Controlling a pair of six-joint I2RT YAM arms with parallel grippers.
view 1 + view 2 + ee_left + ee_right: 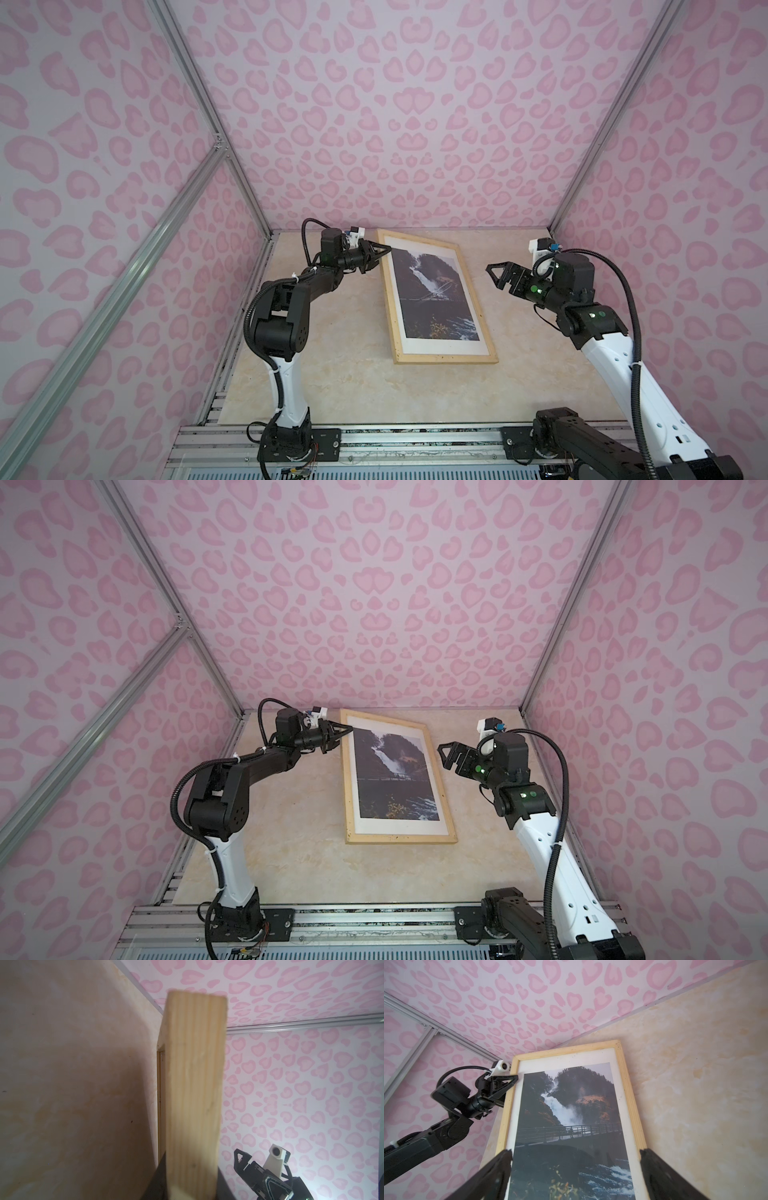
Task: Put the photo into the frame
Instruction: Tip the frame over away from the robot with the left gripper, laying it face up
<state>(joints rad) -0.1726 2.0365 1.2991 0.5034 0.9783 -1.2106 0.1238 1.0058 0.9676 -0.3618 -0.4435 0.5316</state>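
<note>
Right wrist view: left gripper (515, 1078), arm outstretched, clamps the frame (566, 1049).

I'm working in a robotics lab test cell, not a lived-in room. The beige marble-look tabletop (332, 382) is boxed in. Behind it and on both sides of it stand panels (415, 124) printed with pink heart-like blotches, held by bare aluminium struts (195, 83). Along the tabletop's near edge runs a slotted aluminium rail (415, 442), where my two robot arms (286, 378) are bolted on black plates.
</note>
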